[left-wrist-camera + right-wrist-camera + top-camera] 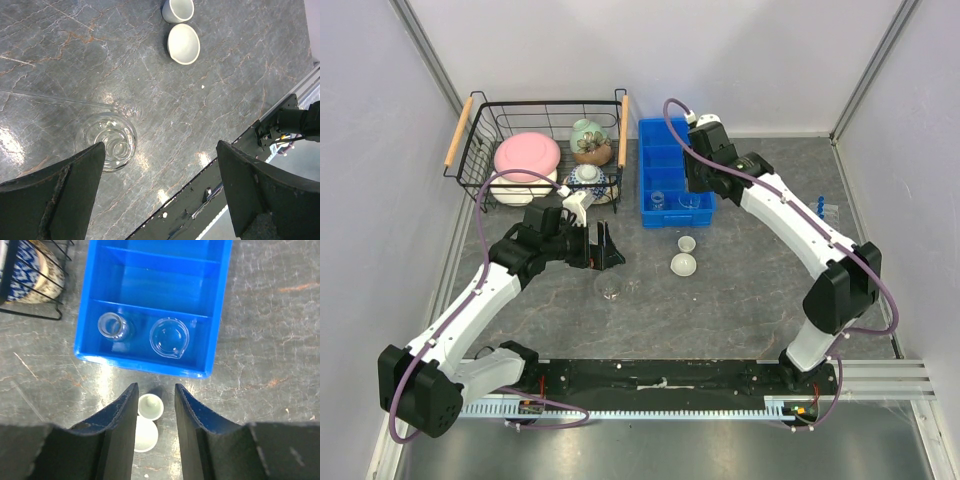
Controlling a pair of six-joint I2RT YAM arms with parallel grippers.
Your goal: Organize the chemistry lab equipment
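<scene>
While my left gripper (161,146) hangs with its jaws spread wide and nothing between them, a clear round flask (107,140) stands upright on the grey table (750,290) beneath it, close to the left finger, in front of and left of the blue tray (145,365). My right gripper (155,390) hovers at the tray's front wall, jaws partly apart, holding nothing. Two white dishes (150,406) sit just beside each other on the table in front of the tray. The tray's front compartment holds a second flask (114,326) at left and a spouted glass beaker (170,337) at right, apart. Blue-capped tubes (823,208) lie well right of the tray.
</scene>
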